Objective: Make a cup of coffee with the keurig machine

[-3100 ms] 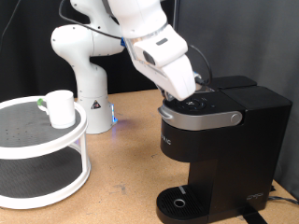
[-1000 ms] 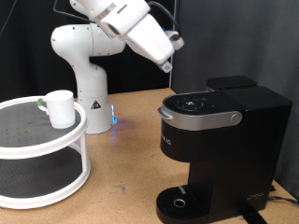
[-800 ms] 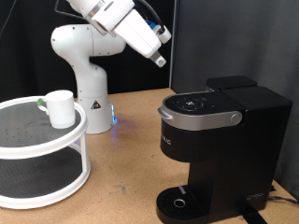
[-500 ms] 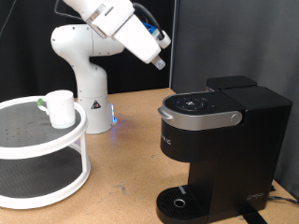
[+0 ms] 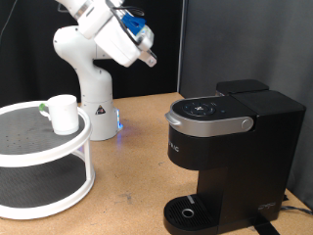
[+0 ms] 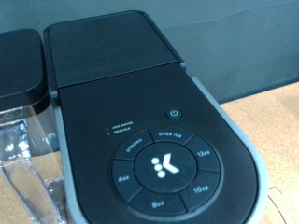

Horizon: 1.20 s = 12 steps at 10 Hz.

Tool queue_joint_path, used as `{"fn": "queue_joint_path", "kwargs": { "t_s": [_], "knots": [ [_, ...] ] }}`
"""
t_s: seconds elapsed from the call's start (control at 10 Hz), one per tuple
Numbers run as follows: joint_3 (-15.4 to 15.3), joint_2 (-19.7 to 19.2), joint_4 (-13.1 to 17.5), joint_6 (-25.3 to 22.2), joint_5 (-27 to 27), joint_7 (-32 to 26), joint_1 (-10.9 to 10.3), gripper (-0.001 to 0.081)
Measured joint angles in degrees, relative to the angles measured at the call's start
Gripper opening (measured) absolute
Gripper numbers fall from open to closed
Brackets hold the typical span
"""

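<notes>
The keurig machine (image 5: 227, 147) stands at the exterior view's right with its silver-grey lid handle (image 5: 208, 124) down and nothing on its round drip tray (image 5: 188, 211). The wrist view shows its top with the button ring (image 6: 173, 169) from above. The white cup (image 5: 63, 113) stands on the upper shelf of a white round rack (image 5: 44, 149) at the left, its handle green at the top. My gripper (image 5: 148, 57) hangs high in the air, up and to the left of the machine, touching nothing. Its fingers do not show in the wrist view.
The arm's white base (image 5: 88, 83) stands behind the rack. A blue light (image 5: 119, 123) glows at its foot. The wooden table (image 5: 132, 181) runs between rack and machine. A grey backdrop is behind the machine. The machine's water tank (image 6: 19, 103) shows in the wrist view.
My gripper has left the machine's lid, where it rested three seconds ago, and has risen and swung to the exterior view's left. Cup and machine have not moved.
</notes>
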<state>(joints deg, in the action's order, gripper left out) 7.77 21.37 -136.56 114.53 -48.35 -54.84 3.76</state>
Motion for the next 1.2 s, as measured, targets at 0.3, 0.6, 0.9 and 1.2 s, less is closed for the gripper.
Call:
{"fn": "queue_joint_path", "kwargs": {
  "t_s": [0.3, 0.6, 0.9, 1.2],
  "knots": [
    [1.27, 4.24, -2.24, -4.32, 3.45, 0.56, 2.11, 0.0000],
    [2.40, 8.12, -5.01, -7.59, 6.57, 0.50, 3.84, 0.0000],
    [3.73, 11.36, -7.16, -9.80, 7.83, -1.83, 4.40, 0.0000],
    [3.93, 11.82, -7.52, -9.59, 7.83, -2.14, 4.46, 0.0000]
  ]
}}
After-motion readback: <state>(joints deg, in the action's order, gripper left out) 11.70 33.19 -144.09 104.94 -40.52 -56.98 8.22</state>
